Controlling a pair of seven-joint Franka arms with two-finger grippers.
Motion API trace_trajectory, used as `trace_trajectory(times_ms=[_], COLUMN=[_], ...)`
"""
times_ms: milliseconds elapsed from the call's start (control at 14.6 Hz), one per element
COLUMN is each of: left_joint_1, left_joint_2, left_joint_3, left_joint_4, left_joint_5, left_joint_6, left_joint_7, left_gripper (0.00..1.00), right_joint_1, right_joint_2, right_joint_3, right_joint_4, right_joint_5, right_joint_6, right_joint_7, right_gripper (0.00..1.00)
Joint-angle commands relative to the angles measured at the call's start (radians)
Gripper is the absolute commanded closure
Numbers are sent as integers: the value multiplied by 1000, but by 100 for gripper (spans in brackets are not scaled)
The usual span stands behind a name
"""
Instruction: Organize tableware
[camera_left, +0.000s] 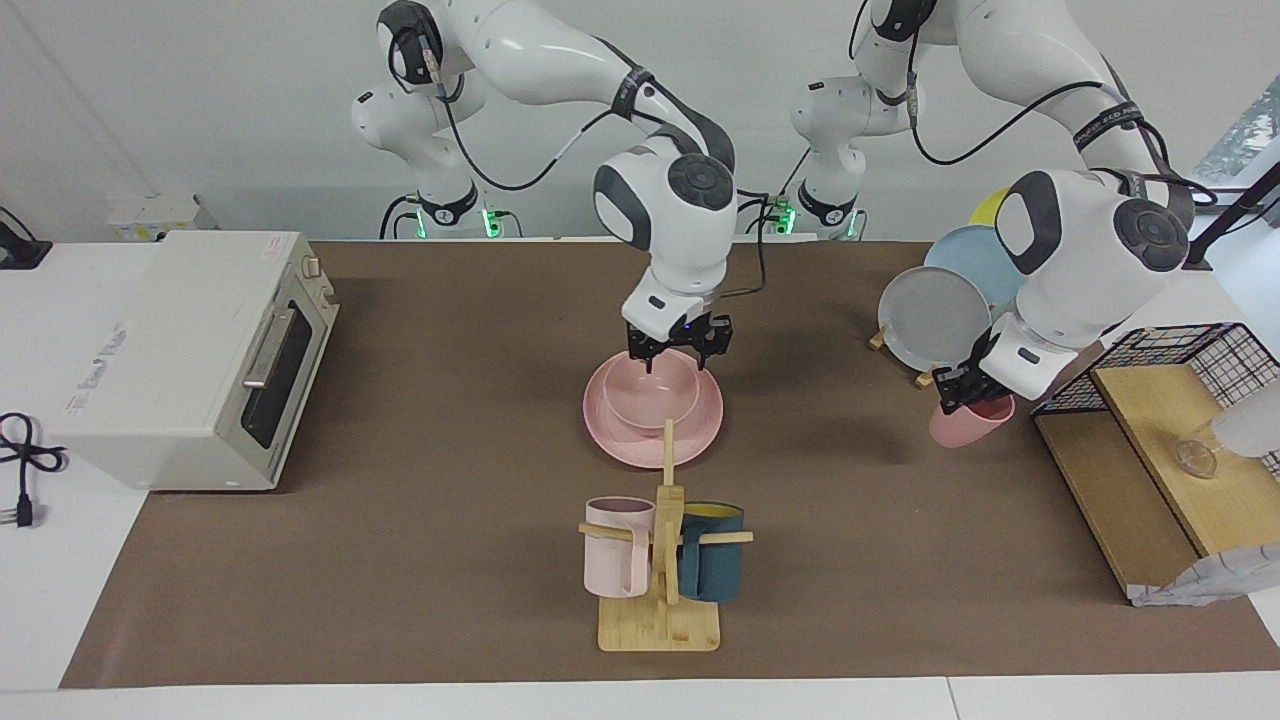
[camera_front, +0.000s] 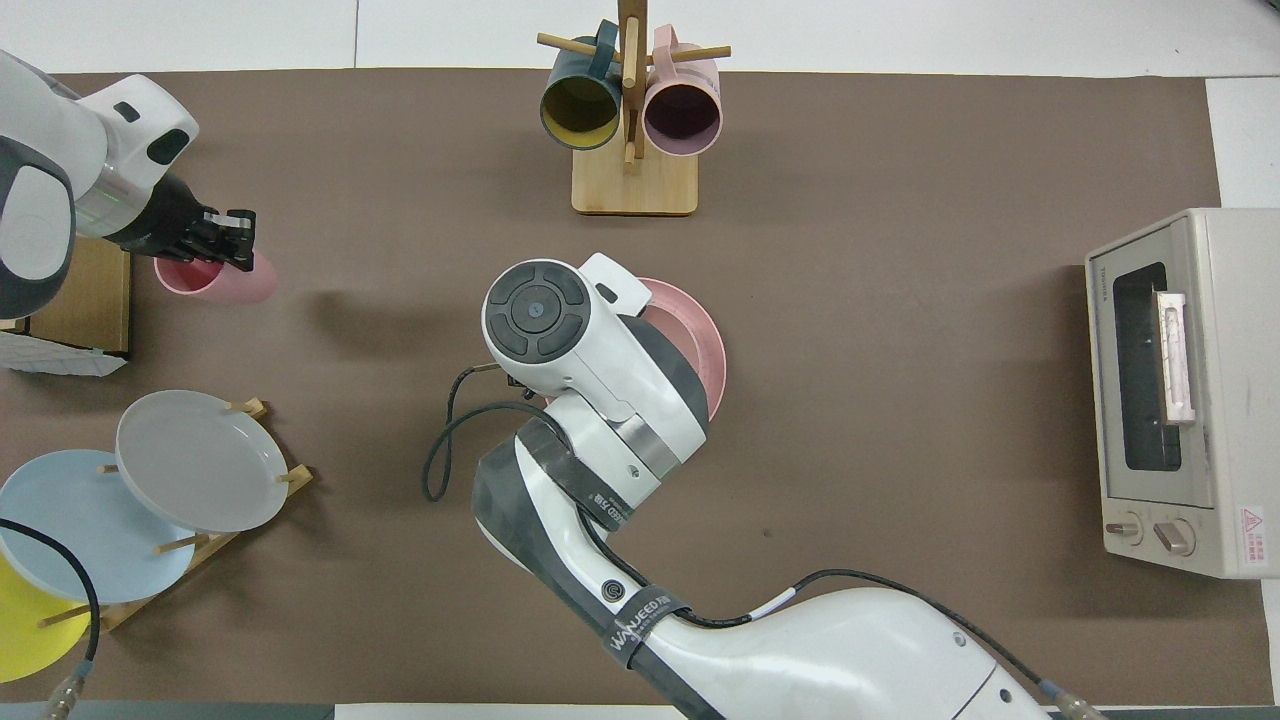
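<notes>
A white table (camera_left: 60, 600) carries a brown mat (camera_left: 420, 560) over most of its top. A plain pale wall (camera_left: 200, 90) runs along the robots' edge. A window (camera_left: 1245, 130) shows at the left arm's corner.

The mat lay bare between the oven (camera_left: 190, 360) and the plate (camera_left: 652, 420). A mug rack (camera_left: 662, 540) stood just past the plate toward the edge farthest from the robots. A plate rack (camera_left: 940, 315) and shelf (camera_left: 1150, 470) crowded the left arm's end.
</notes>
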Motion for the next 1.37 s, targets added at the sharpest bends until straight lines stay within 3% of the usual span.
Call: trace_trajectory(times_ms=[0,206,343,549,686,891,1303], left_joint_1=[-56,-167,-247,-378,-451,-515,-593], left_joint_2=[25,82,86,82,79,51,60], left_joint_3=[6,8,6,6,6,5,6], left_joint_4=[109,261,283,277,270,199,106], left_joint_5=[-2,-2,-2,-2,-4,-10,-8], left_joint_6=[-127,-233,-238,-211,-160,-51,89], left_joint_7=[-96,-283,-421,-645,-743,-863,-983], left_gripper=[100,100,100,100,100,100,100], right_joint_1=[-160,-305,-395,-446,-445,-443,-472], right_joint_2=[-131,-229,-297,-337,-357,-404,-492], right_joint_3=[13,13,15,-12,-69,-76,-77], right_joint_4=[-32,-30,-26,-64,-110,-194,-336], right_joint_5=[11,10,19,-8,-10,-12,-10], right_joint_6=[-126,-238,-312,-401,-397,-395,-286], right_joint_7=[-144,-280,-358,-452,-511,-541,-567], right_gripper=[0,0,0,0,0,0,0])
